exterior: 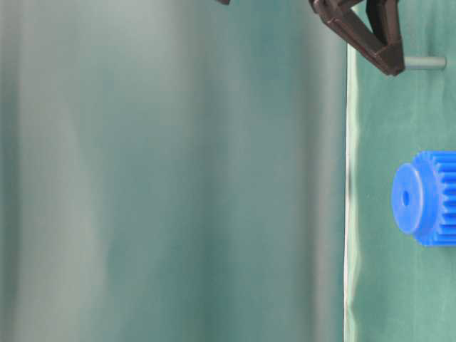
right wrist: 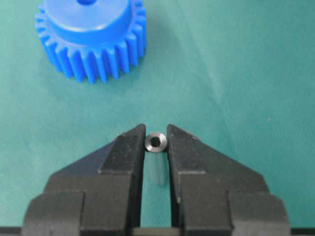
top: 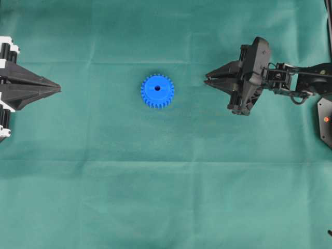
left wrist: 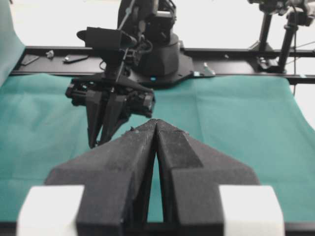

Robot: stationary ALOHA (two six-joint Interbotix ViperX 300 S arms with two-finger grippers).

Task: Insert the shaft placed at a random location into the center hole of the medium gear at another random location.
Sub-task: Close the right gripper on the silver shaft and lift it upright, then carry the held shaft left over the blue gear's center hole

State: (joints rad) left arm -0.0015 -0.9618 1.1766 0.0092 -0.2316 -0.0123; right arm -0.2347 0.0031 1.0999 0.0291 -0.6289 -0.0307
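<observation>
Right gripper (top: 207, 80), at the right of the overhead view, pinches the shaft (right wrist: 156, 142) between its two black fingertips. From its own wrist camera the shaft stands on end between the tips, its round silver top with a dark recess facing the lens and its body running down into the narrow gap. In the table-level view, which is turned on its side, the shaft juts out from the fingertips, and it looks clear of the cloth.

Left gripper (top: 58, 89) sits at the left edge of the overhead view, well apart from everything else, its jaws pressed together to a point with only a thin seam between them in its wrist view.

Under both arms lies the green cloth (top: 166, 197), creased in faint bands across the table.

Next in size, the medium gear (top: 157, 91) lies flat on the cloth near the middle of the overhead view, between the two grippers and nearer the right one. Its teeth ring the rim and its raised hub faces up. In the right wrist view it sits ahead of the fingertips and off to the left, apart from them.

Smallest, the center hole (top: 157, 88) shows as a dark round dot in the hub, with nothing in it.
</observation>
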